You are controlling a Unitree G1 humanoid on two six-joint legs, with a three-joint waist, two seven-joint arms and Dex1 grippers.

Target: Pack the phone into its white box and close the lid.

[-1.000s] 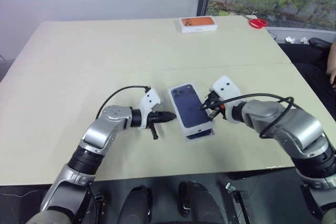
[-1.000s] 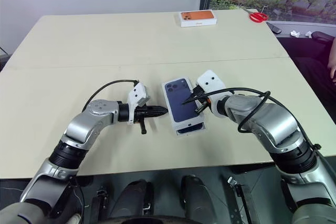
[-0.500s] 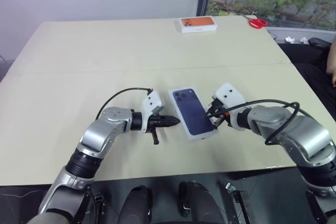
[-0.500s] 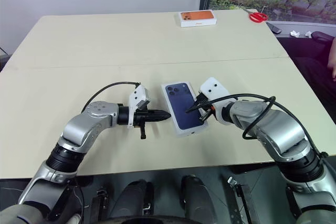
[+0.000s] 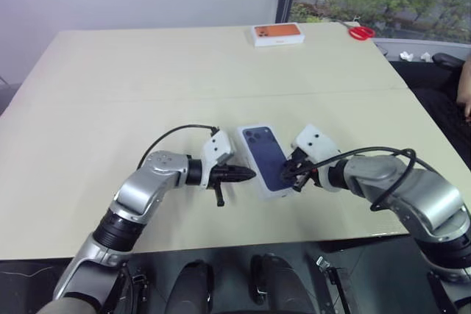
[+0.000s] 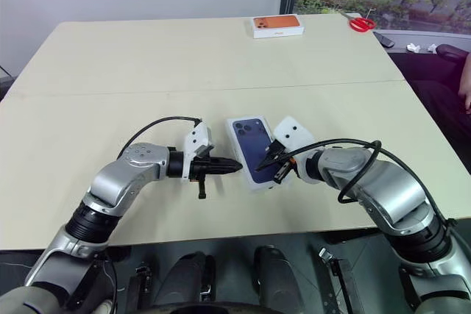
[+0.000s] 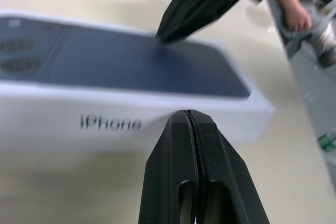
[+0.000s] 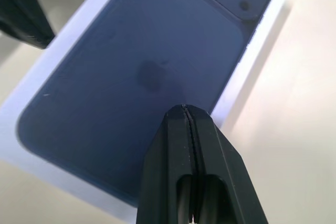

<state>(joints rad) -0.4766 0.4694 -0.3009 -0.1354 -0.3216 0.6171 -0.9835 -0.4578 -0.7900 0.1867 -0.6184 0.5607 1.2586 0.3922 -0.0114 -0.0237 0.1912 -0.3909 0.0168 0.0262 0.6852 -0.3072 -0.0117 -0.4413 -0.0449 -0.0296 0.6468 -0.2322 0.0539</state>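
Lid (image 5: 266, 160) between shut left and right jaws.

A pale cream table (image 5: 147, 71). Near its front edge, a white lid (image 5: 266, 161) printed with a dark navy-blue phone picture; grey lettering runs along its white side. Both grippers, left (image 5: 249, 174) and right (image 5: 285, 176), have black fingers on silver-grey arms. Near the far edge, a white box with an orange top (image 5: 277, 33) and red-handled scissors (image 5: 361, 31).
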